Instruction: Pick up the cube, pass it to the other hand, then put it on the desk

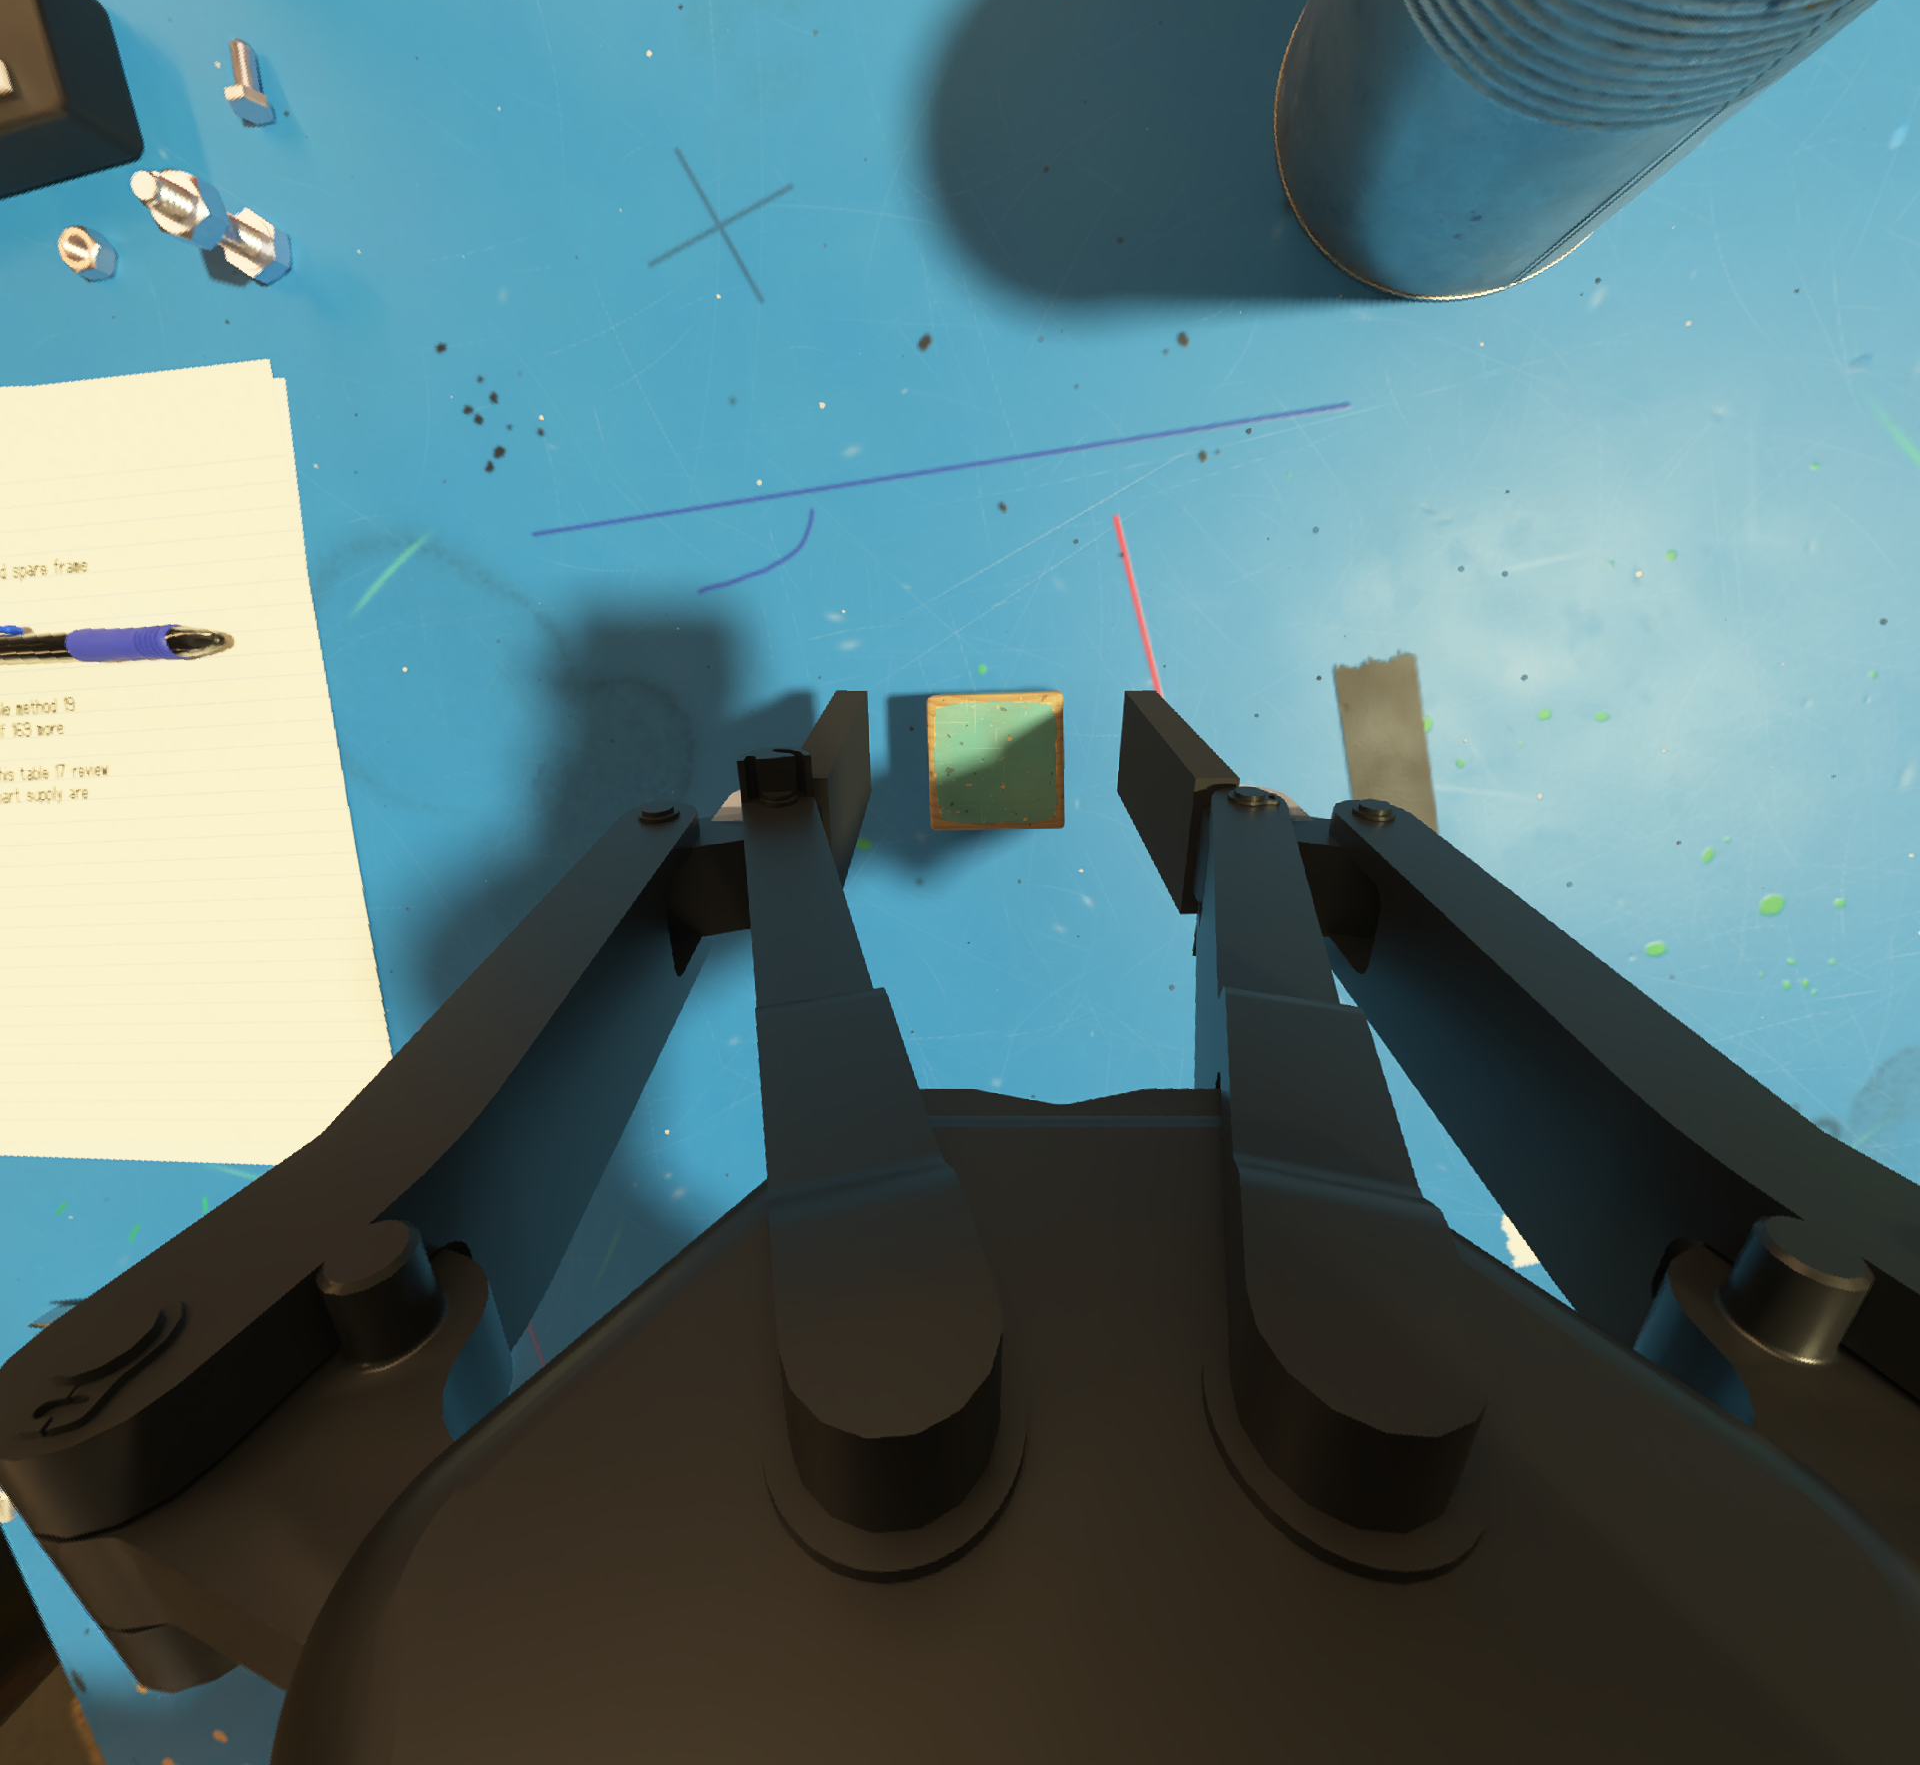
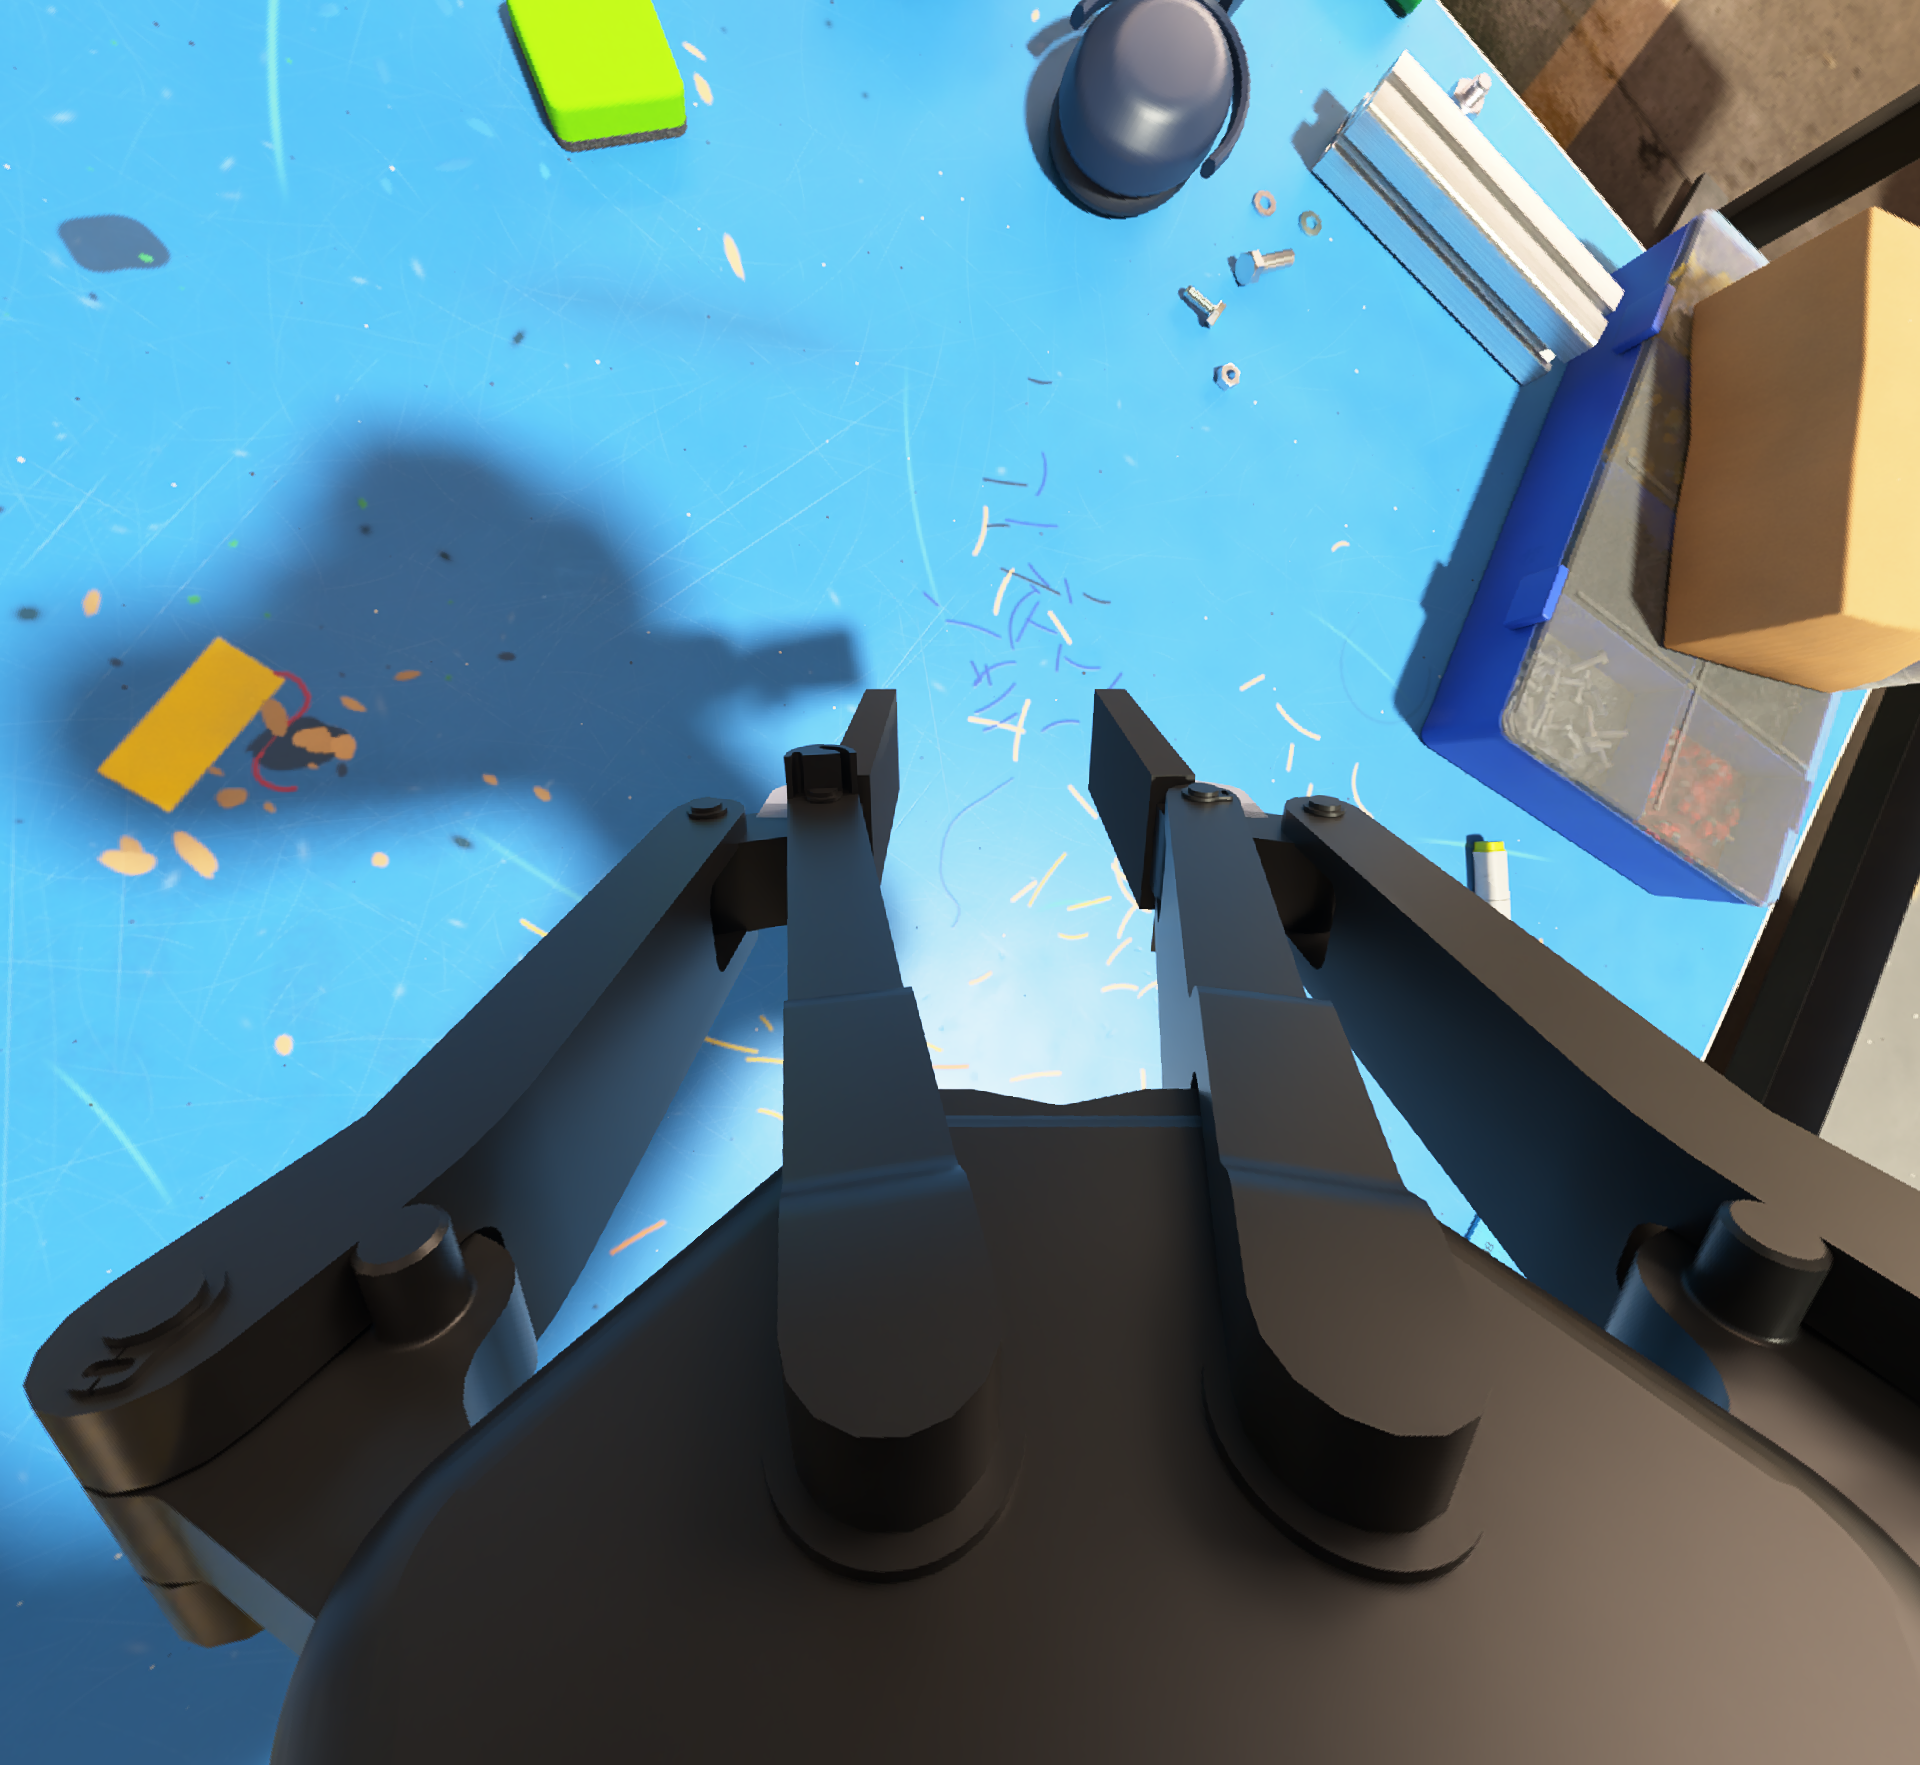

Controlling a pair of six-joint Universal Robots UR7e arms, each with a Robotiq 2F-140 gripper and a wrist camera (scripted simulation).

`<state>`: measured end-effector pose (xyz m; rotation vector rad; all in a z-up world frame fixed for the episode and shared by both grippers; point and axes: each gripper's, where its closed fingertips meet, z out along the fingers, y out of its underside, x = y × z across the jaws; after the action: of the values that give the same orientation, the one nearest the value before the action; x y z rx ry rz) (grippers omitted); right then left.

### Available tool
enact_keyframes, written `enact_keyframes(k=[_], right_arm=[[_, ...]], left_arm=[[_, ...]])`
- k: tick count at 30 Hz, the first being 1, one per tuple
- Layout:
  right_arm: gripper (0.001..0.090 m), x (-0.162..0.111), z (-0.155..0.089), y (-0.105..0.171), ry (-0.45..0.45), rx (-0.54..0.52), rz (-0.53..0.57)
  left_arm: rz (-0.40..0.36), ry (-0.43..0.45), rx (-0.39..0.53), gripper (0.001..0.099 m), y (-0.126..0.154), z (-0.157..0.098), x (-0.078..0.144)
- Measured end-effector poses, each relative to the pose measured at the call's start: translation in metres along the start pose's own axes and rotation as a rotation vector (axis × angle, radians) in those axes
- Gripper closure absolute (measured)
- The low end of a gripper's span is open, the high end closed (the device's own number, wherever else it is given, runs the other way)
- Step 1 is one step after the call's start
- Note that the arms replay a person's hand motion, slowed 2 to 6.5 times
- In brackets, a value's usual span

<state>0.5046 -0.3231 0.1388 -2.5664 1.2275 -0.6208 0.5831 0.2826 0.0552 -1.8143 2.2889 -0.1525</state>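
A small cube (image 1: pixel 995 759) with a green top and tan wooden edges sits on the blue desk (image 1: pixel 935 157). My left gripper (image 1: pixel 995 728) is open, above the cube, with one finger on each side of it and a gap to both. My right gripper (image 2: pixel 992 728) is open and empty above a bare stretch of the blue desk (image 2: pixel 727 365). The cube does not show in the right wrist view.
In the left wrist view: a metal cylinder (image 1: pixel 1538 84) at the far right, a lined paper sheet (image 1: pixel 156 780) with a pen (image 1: pixel 125 643) on the left, bolts (image 1: pixel 208 219) and a black block (image 1: pixel 52 74). In the right wrist view: a green eraser (image 2: pixel 592 53), headphones (image 2: pixel 1143 94), an aluminium profile (image 2: pixel 1455 219), a blue parts box (image 2: pixel 1621 624), a cardboard box (image 2: pixel 1808 458), a yellow card (image 2: pixel 192 723).
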Motion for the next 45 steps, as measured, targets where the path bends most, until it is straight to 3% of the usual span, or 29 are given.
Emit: enact_keyframes(k=[18, 35, 40, 45], right_arm=[[0.0287, -0.003, 0.002, -0.002, 0.0, -0.007, -0.014], [0.0291, -0.003, 0.003, -0.006, 0.014, 0.001, -0.03], [0.0295, -0.003, 0.002, -0.009, 0.021, 0.01, -0.038], [0.0303, -0.004, 0.001, -0.012, 0.031, 0.022, -0.046]], left_arm=[[-0.019, -0.007, -0.07, 0.0355, 0.007, 0.015, 0.0], [-0.032, -0.003, -0.138, 0.0484, 0.015, 0.027, 0.001], [-0.035, 0.007, -0.139, 0.0604, 0.014, 0.028, 0.002], [-0.04, 0.014, -0.136, 0.0605, 0.013, 0.028, 0.003]])
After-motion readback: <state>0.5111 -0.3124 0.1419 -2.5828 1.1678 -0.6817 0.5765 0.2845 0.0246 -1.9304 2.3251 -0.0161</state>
